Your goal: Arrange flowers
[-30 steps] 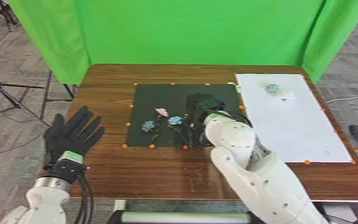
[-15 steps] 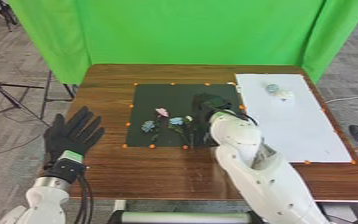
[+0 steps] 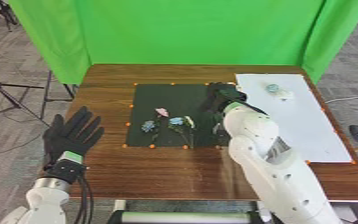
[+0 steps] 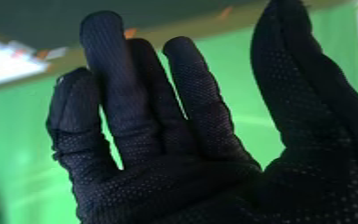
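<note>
My right hand point(image 3: 222, 95) is over the right part of the black mat, close to the white board. In the right wrist view the same hand point(image 4: 171, 170) has straight, spread fingers and holds nothing. On the mat lie a pink flower point(image 3: 162, 112), a blue flower point(image 3: 148, 126), a second blue flower point(image 3: 177, 121) and a whitish flower point(image 3: 189, 121), stems toward the near edge. A pale blue flower point(image 3: 272, 88) and a white one point(image 3: 285, 95) are on the white board. My left hand point(image 3: 71, 134) is open beside the table's left edge.
The black mat point(image 3: 184, 95) and the white board point(image 3: 295, 135) lie side by side on the brown table point(image 3: 149, 172), with small orange markers around their edges. A green curtain point(image 3: 193, 35) hangs behind the table. Tripod legs point(image 3: 15, 102) stand at the left.
My right hand has moved right and a little away across the mat toward the white board, uncovering the whitish flower. The left hand has kept still.
</note>
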Available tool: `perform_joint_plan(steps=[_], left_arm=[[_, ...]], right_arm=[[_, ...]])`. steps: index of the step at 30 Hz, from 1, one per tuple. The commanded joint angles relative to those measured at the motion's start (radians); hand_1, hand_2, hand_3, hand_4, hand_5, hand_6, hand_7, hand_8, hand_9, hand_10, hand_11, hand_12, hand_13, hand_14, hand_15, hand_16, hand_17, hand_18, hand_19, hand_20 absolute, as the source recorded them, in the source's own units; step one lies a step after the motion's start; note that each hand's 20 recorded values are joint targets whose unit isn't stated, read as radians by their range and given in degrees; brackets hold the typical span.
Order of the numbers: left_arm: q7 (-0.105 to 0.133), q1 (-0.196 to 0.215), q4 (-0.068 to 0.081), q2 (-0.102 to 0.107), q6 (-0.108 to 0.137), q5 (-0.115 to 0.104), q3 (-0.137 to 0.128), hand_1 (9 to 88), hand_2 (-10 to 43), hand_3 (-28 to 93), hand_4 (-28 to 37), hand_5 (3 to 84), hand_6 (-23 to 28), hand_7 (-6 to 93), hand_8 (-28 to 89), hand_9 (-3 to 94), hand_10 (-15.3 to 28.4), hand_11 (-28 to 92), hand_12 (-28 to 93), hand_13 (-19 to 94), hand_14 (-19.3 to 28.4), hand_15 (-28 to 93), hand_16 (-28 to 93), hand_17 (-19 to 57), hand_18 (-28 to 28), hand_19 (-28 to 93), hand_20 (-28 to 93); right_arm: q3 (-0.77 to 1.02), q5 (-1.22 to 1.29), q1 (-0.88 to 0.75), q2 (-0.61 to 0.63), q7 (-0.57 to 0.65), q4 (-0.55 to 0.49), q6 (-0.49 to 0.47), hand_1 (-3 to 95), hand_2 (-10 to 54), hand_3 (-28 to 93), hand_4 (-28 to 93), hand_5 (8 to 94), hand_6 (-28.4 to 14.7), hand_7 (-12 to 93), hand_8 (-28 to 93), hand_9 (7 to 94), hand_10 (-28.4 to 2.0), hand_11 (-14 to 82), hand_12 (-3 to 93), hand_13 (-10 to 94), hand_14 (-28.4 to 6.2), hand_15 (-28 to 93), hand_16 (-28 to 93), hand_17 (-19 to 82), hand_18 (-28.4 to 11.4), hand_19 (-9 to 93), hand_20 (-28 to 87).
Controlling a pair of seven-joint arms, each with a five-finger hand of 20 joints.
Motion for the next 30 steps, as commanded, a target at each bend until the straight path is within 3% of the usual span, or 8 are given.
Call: perform_joint_plan(steps=[1, 2, 4, 10, 19, 21, 25, 30], left_arm=[[0.023, 0.027, -0.023, 0.011, -0.047, 0.010, -0.008, 23.4, 9.0, 72, -28.3, 37.3, 7.0, 15.6, -9, 31.0, 11.9, 17, 12, 21, 13.5, 31, -6, -6.8, 13.7, 33, 11], [0.037, 0.030, -0.026, 0.019, -0.043, 0.007, -0.006, 23.3, 8.9, 72, -28.3, 37.3, 7.0, 15.6, -9, 31.0, 11.9, 17, 12, 21, 13.5, 31, -6, -6.9, 13.7, 33, 11], [0.032, 0.035, -0.028, 0.011, -0.038, 0.015, -0.014, 23.3, 8.9, 72, -28.3, 37.3, 7.0, 15.5, -9, 31.0, 11.9, 17, 12, 21, 13.5, 31, -6, -6.8, 13.7, 33, 11], [0.045, 0.035, -0.029, 0.018, -0.033, 0.008, -0.008, 23.1, 9.0, 72, -28.3, 37.3, 6.9, 15.3, -9, 31.1, 11.9, 17, 12, 21, 13.5, 31, -6, -7.0, 13.8, 33, 11], [0.057, 0.025, -0.029, 0.023, -0.017, 0.004, 0.005, 23.3, 8.7, 72, -28.3, 36.9, 6.8, 15.1, -9, 29.8, 11.4, 16, 12, 20, 12.9, 29, -5, -6.9, 13.8, 33, 11], [0.072, 0.023, -0.026, 0.027, -0.012, -0.008, 0.014, 23.5, 8.4, 72, -28.3, 36.8, 6.8, 15.2, -9, 29.8, 11.4, 16, 12, 20, 12.9, 29, -5, -6.9, 13.7, 33, 11], [0.078, 0.021, -0.026, 0.027, -0.009, -0.012, 0.017, 24.0, 7.7, 72, -28.3, 37.3, 6.9, 15.5, -9, 30.5, 11.4, 17, 12, 21, 13.2, 30, -5, -6.9, 13.7, 33, 11], [0.059, 0.022, -0.031, 0.026, 0.012, -0.010, 0.009, 24.2, 7.5, 72, -28.3, 37.5, 7.0, 15.5, -9, 30.7, 11.4, 17, 12, 21, 13.1, 30, -5, -6.9, 13.8, 33, 12]], right_arm=[[0.128, -0.037, 0.016, 0.179, 0.101, 0.069, 0.112, 38.2, -9.5, 75, -28, 49.1, -9.4, 13, -10, 46.1, -19.4, 9.4, 13.7, 45, -17.4, 38, 12, 31, -24.5, 80, 33], [0.138, -0.037, 0.023, 0.189, 0.106, 0.091, 0.122, 38.3, -9.5, 76, -28, 48.5, -9.6, 13, -10, 45.1, -19.5, 9.4, 13.6, 43, -17.5, 37, 11, 31, -24.4, 79, 32], [0.152, -0.024, 0.036, 0.205, 0.120, 0.136, 0.124, 39.7, -9.5, 77, -28, 46.5, -10.1, 13, -10, 42.5, -19.7, 9.9, 12.6, 38, -17.6, 35, 8, 29, -23.6, 77, 27], [0.156, -0.017, 0.074, 0.244, 0.130, 0.205, 0.080, 40.5, -9.5, 80, -28, 40.8, -13.2, 10, -10, 34.8, -20.8, 10.7, 10.9, 28, -19.1, 34, 5, 24, -22.8, 72, 22], [0.118, 0.031, 0.168, 0.240, 0.073, 0.367, 0.024, 42.2, -9.5, 80, -28, 38.9, -13.7, 9, -10, 28.8, -19.4, 11.0, 8.2, 24, -17.6, 31, 1, 21, -21.4, 68, 19], [0.112, 0.036, 0.184, 0.237, 0.051, 0.395, -0.063, 43.2, -9.5, 81, -28, 39.4, -12.6, 10, -10, 29.6, -17.5, 12.2, 7.2, 25, -16.8, 31, 1, 21, -21.8, 69, 19], [0.112, 0.031, 0.156, 0.234, 0.050, 0.417, -0.042, 46.3, -9.5, 80, -28, 39.3, -10.7, 11, -12, 30.7, -15.4, 13.0, 5.7, 30, -15.0, 30, 3, 24, -22.8, 73, 22], [0.138, 0.055, 0.124, 0.225, 0.003, 0.430, -0.078, 51.7, -9.5, 76, -28, 50.5, -4.3, 16, -14, 49.4, -10.1, 12.8, 8.5, 49, -11.3, 30, 8, 30, -22.1, 78, 28]])
